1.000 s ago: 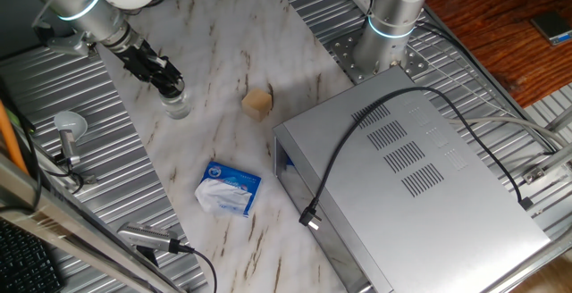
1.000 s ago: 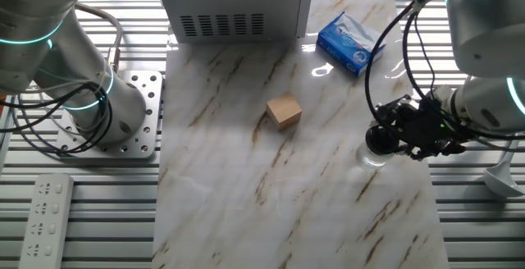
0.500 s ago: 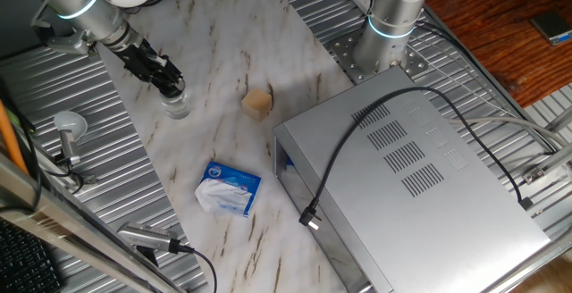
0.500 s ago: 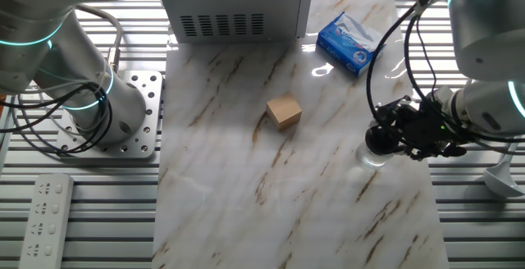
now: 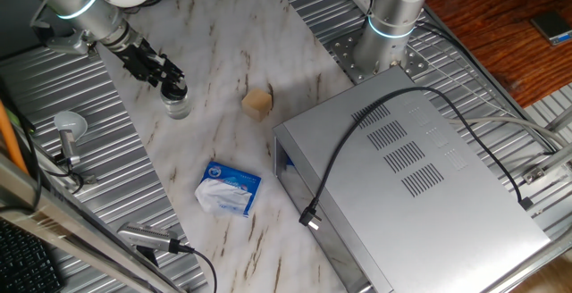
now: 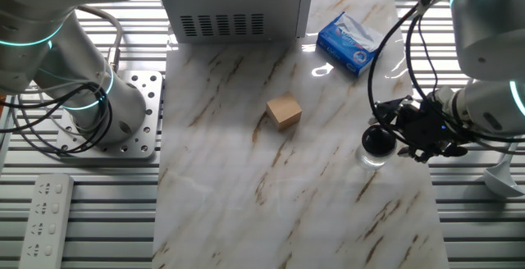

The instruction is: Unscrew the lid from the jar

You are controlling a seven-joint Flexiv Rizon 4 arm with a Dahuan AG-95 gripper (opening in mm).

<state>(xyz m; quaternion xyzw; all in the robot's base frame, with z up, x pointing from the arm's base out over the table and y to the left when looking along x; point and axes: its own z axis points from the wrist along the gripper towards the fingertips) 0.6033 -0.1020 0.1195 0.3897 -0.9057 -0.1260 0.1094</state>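
The jar (image 5: 177, 106) stands upright on the marble table (image 5: 232, 79), near its edge, and the black lid (image 6: 377, 140) sits on top of it. The gripper (image 5: 174, 87) is just beside the lid. In the other fixed view the lid shows free, with the gripper (image 6: 402, 137) next to it on the arm's side. The black fingers (image 6: 408, 129) are wide apart, and they hold nothing as far as I can see.

The jar is of clear glass; what is inside I cannot tell, it is too small in both views.

Going from left to right in one fixed view: a small round metal piece on a stem (image 5: 68, 129) stands on the ribbed metal surface (image 5: 89, 186), apart from the jar. Then comes the jar with the gripper above it. A blue-and-white packet (image 5: 229, 188) lies flat on the marble, well apart from the jar. A tan cube (image 5: 256, 104) rests near the middle of the table, between the jar and the grey metal box (image 5: 411, 186). A black cable (image 5: 357, 141) runs over the top of this box. Behind the box the base of a second arm (image 5: 384, 34) stands on a metal plate.

Nothing lies between the jar and the cube.
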